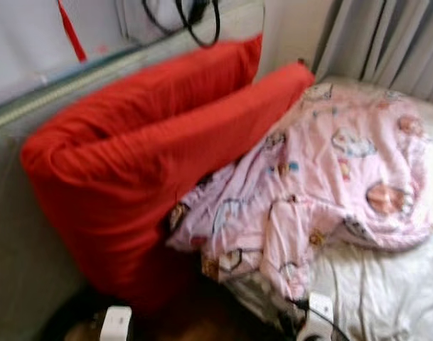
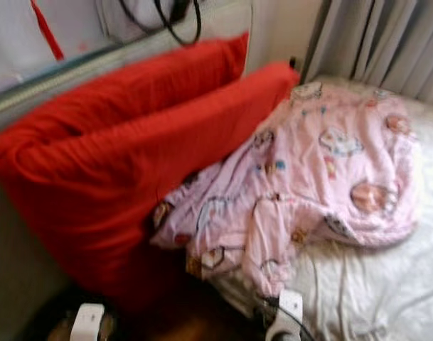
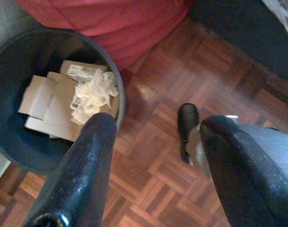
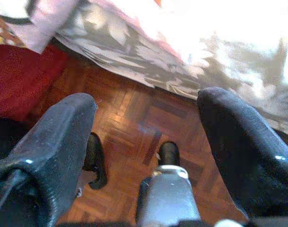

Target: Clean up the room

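Looking down over the bed, we see a large red cushion (image 1: 145, 156) propped against the headboard side, its lower end hanging off the mattress edge toward the floor, and a crumpled pink printed blanket (image 1: 323, 185) lying in a heap across the white sheet (image 1: 387, 284), one corner touching the cushion and another drooping over the near edge of the bed. Grey curtains (image 1: 387, 42) hang behind the far corner, and black cables (image 1: 195, 21) dangle on the wall above. Both arms hang low beside the bed. Our left gripper (image 3: 153, 156) is released, its two black fingers spread wide with nothing between them, above the parquet floor (image 3: 158, 118) just beside a dark round bin (image 3: 11, 137) that holds flattened cardboard (image 3: 44, 101) and crumpled paper (image 3: 94, 94); the bin stands right against the hanging end of the cushion. Our right gripper (image 4: 146, 142) is likewise spread and empty, over the floor at the bed's near edge, where the sheet overhangs. We judge that no item is in hand and that we are between steps, facing the bed as the next thing to tidy. The next move seems to call for raising an arm to the mattress and taking the blanket by a loose edge or fold, since soft cloth will sag and trail; the head views are blurred, so finer clutter on the bed cannot be told.
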Motion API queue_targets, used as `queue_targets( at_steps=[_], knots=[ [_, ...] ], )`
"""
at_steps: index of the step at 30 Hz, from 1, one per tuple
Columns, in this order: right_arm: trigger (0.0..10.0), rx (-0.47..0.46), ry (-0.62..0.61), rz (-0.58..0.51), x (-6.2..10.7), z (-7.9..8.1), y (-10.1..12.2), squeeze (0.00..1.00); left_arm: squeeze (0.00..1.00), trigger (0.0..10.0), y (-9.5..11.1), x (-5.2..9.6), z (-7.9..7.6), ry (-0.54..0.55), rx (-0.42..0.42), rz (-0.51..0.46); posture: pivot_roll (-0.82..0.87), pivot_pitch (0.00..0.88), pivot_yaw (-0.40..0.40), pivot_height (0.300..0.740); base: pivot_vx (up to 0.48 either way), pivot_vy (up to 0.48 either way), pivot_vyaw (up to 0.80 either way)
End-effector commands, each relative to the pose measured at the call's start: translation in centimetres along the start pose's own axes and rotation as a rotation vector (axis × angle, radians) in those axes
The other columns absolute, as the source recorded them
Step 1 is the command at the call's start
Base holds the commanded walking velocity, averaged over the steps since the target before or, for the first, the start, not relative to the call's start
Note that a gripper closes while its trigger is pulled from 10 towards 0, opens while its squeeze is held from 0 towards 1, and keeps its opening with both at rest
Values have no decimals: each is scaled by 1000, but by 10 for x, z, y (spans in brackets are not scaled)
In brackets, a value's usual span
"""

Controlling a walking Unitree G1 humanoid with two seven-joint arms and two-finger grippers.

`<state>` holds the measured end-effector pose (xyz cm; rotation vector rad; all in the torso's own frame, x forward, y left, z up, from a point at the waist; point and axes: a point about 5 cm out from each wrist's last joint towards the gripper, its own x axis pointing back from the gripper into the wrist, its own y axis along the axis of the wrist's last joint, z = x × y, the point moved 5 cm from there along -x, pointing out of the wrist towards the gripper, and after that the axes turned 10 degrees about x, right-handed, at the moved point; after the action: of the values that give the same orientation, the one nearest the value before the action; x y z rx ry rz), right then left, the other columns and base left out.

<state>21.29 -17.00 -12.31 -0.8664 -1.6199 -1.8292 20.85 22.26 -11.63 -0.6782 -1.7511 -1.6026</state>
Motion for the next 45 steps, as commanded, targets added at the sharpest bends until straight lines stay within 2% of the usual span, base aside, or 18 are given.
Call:
queue_targets(
  at_steps=[1, 9, 12, 20, 29, 36, 42, 45],
  knots=[
    [10000, -9, -7, 6, 1, -1, -2, 0, 0, 10000, -6, 1, 2, 5, -14, 24, 154, 45, -2, 740, 0, 0, 0],
    [10000, 20, 8, 6, 0, 1, -2, 0, 0, 10000, -7, 2, 2, 0, -16, 30, 157, 31, -3, 740, 0, 0, 0],
    [10000, 41, 18, 0, 0, 3, -1, 0, 0, 10000, -7, 1, 3, -4, -28, 35, 159, 14, -3, 740, 112, 0, 800],
    [10000, 26, 16, 6, 1, 3, -3, 0, 0, 10000, -6, 1, 2, -6, -25, 34, 155, 13, -3, 740, 338, 0, 761],
    [10000, -3, 0, -6, 0, 0, 0, 0, 0, 10000, -5, 1, 1, -8, -18, 27, 156, 27, -8, 740, 317, 0, 0],
    [10000, 6, -30, -7, 0, -5, 1, 0, 0, 10000, -4, 1, 1, -9, -17, 23, 153, 35, -9, 740, 0, 0, 0],
    [10000, -19, -81, -7, 1, -14, 2, 0, 0, 10000, -4, 1, 1, -10, -13, 21, 153, 41, -12, 740, 0, 0, 0],
    [10000, -30, -86, -5, 1, -17, 2, 0, 0, 10000, -4, 1, 0, -11, -14, 20, 154, 46, -16, 740, 0, 0, -781]
  ],
)
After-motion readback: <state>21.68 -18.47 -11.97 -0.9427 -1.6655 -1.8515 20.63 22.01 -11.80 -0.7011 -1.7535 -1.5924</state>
